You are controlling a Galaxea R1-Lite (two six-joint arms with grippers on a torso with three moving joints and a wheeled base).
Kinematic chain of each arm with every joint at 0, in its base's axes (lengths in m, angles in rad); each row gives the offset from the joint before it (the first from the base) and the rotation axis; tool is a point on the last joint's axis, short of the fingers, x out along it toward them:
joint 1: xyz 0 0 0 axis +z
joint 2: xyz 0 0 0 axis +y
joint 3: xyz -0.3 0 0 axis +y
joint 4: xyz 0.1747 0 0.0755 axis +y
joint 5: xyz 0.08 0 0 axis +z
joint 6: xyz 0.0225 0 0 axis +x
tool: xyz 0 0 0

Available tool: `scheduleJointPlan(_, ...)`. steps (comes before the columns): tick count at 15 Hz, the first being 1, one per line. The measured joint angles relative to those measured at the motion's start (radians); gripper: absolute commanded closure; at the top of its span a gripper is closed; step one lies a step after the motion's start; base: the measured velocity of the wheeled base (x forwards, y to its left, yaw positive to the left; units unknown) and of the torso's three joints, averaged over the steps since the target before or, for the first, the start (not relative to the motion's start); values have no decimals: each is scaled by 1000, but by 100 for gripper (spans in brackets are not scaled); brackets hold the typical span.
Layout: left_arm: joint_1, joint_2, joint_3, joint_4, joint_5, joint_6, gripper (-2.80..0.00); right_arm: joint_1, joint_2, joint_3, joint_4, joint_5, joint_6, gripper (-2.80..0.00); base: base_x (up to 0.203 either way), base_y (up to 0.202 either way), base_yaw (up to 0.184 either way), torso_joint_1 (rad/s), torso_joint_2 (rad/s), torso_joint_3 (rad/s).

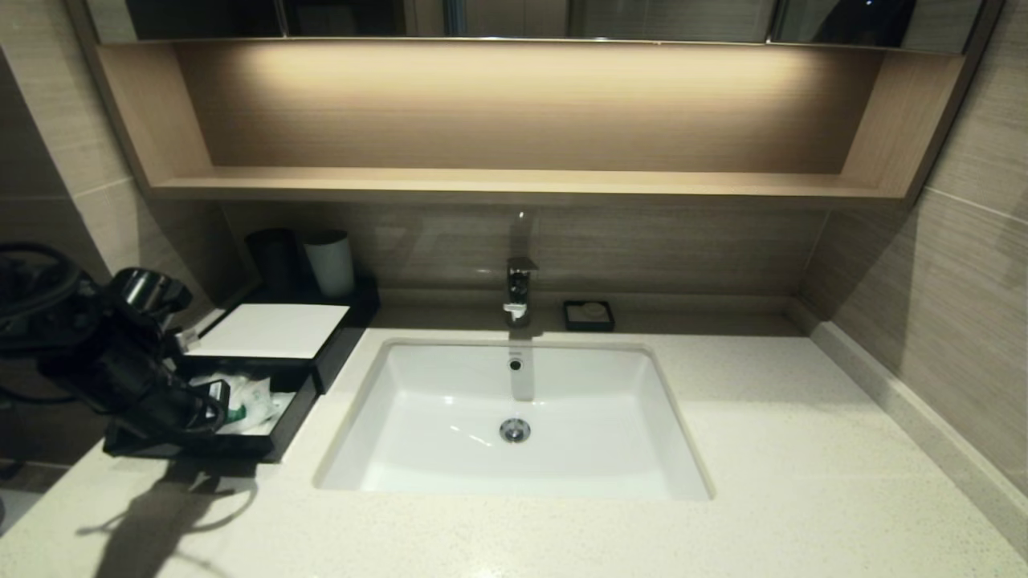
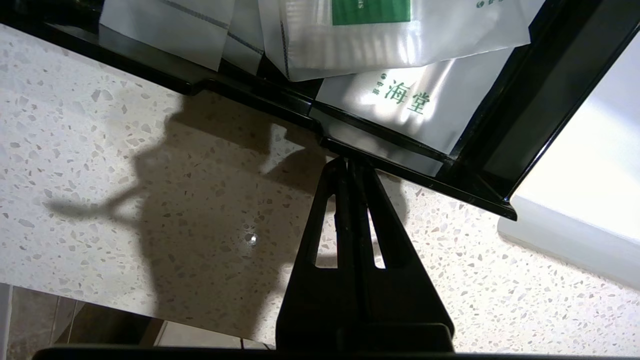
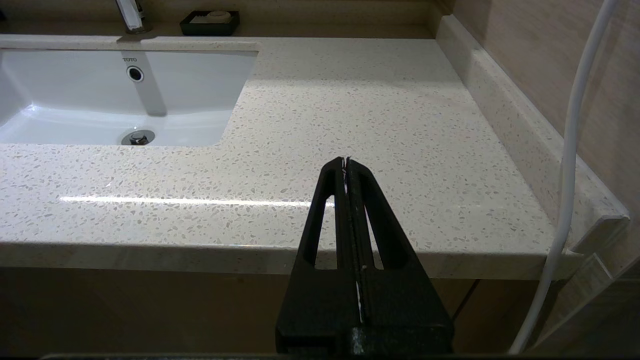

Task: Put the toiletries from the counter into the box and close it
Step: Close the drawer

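The black box (image 1: 273, 329) with its white top panel stands at the counter's (image 1: 803, 449) far left. Its drawer (image 1: 201, 447) is pulled out toward me. The plastic-wrapped toiletries (image 1: 253, 400) lie inside the drawer. In the left wrist view a packet with a green label (image 2: 400, 40) overlaps a flat one with green print (image 2: 400, 105). My left gripper (image 2: 350, 161) is shut and empty, its tips against the outside of the drawer's front wall (image 2: 240, 95). It also shows in the head view (image 1: 215, 417). My right gripper (image 3: 346, 161) is shut and empty, over the counter's front edge right of the sink.
The white sink (image 1: 450, 401) lies in the middle with a chrome tap (image 1: 520, 289) behind it. A small dark soap dish (image 1: 589, 315) sits by the tap. A dark cup (image 1: 273, 257) and a white cup (image 1: 329, 261) stand behind the box. A wooden shelf (image 1: 514, 181) hangs above.
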Motion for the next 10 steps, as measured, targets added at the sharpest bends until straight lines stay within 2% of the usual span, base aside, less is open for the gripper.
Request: scheduleJointPlan(10, -10, 22, -6, -65, 0, -1, 0, 0, 0, 0, 0, 0, 0, 0, 0, 0, 0, 0, 0, 0)
